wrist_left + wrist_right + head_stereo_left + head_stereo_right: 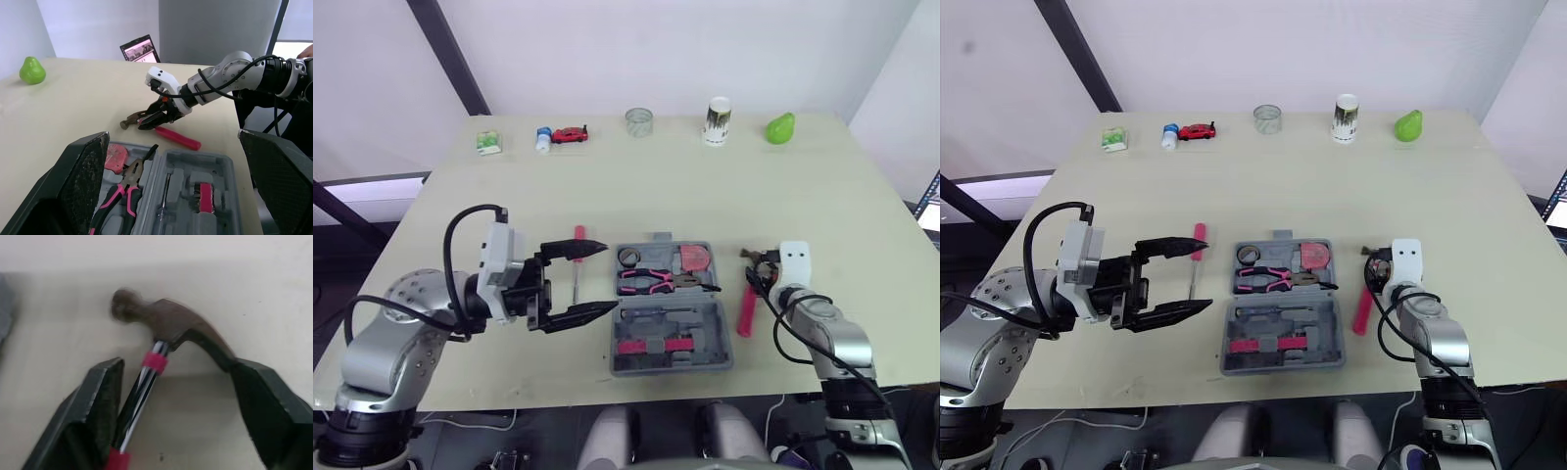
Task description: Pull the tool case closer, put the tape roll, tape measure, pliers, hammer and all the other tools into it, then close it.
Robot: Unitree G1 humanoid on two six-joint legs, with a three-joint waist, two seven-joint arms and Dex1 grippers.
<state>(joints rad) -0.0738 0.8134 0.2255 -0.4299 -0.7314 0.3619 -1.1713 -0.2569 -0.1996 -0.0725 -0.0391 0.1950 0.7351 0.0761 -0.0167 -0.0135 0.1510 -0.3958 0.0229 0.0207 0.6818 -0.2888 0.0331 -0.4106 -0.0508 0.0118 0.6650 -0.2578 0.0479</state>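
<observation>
Tool case (710, 323) open at mid-table, close to the near edge; looks already pulled in. Holds pliers (656, 281), tape roll (628, 257) and what seems to be the tape measure (693, 259) in the far half.

Hammer (166, 323) flat on the table (822, 196) just right of the case, head away from the robot, pink handle toward the near edge. Right gripper (173, 367) down over the neck, fingers spread wide, one on each side of the shaft, not yet pinching. Left gripper (610, 277) hovering left of the case, also spread, holding nothing. Red-handled screwdriver (1198, 241) on the table between it and the case.

Step in hand, probably: hammer pickup. Next calls for closing on the shaft below the head, lifting clear, carrying left over the case wall. Head-heavy, so may droop in the grip. Screwdriver and lid yet to do.

Open table right of the hammer and beyond the case. Near edge close to the handle end: little margin for a drop. Cup (718, 120) and green pear (780, 127) well apart at the far edge.
</observation>
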